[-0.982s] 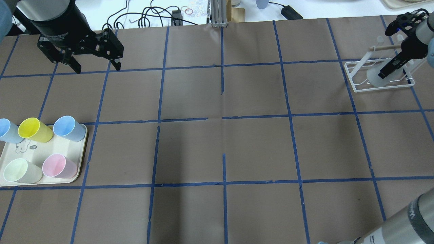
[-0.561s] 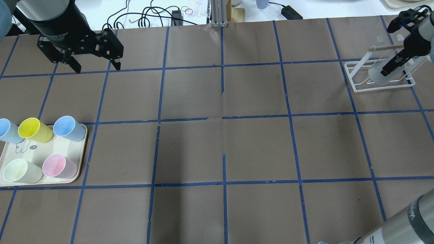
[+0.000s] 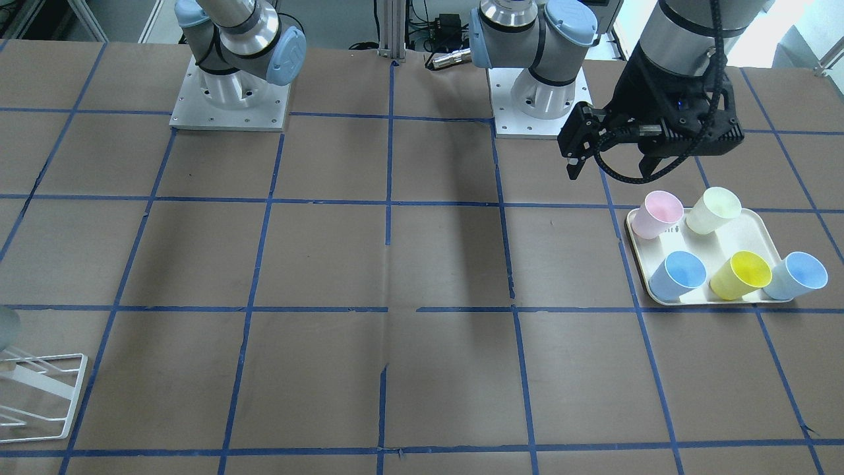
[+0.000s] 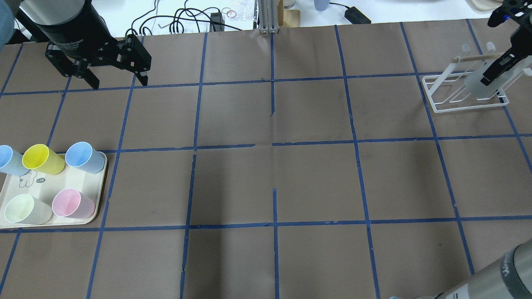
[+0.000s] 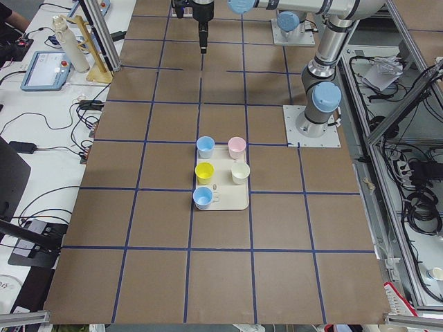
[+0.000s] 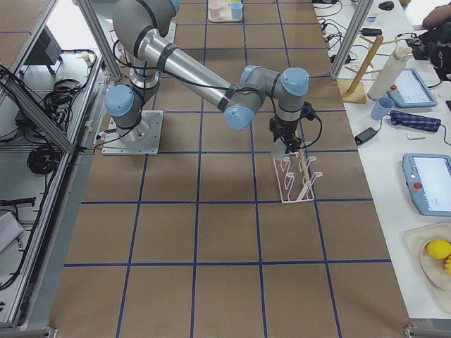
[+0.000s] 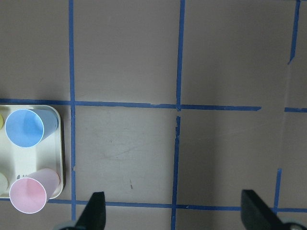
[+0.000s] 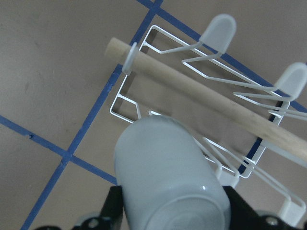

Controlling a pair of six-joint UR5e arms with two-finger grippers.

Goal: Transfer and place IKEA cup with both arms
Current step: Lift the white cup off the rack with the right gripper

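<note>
Overhead, only one black finger of the right end effector shows, laid across the IKEA cup above the white rack at the desk's far right. Its wrist camera shows fingers on both sides, pinching the cup. The left end effector hangs spread beyond the tray of pastel cups.

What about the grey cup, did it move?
Yes. In the overhead view the grey cup has shifted right and up-picture, toward the white rack's right end.
</note>
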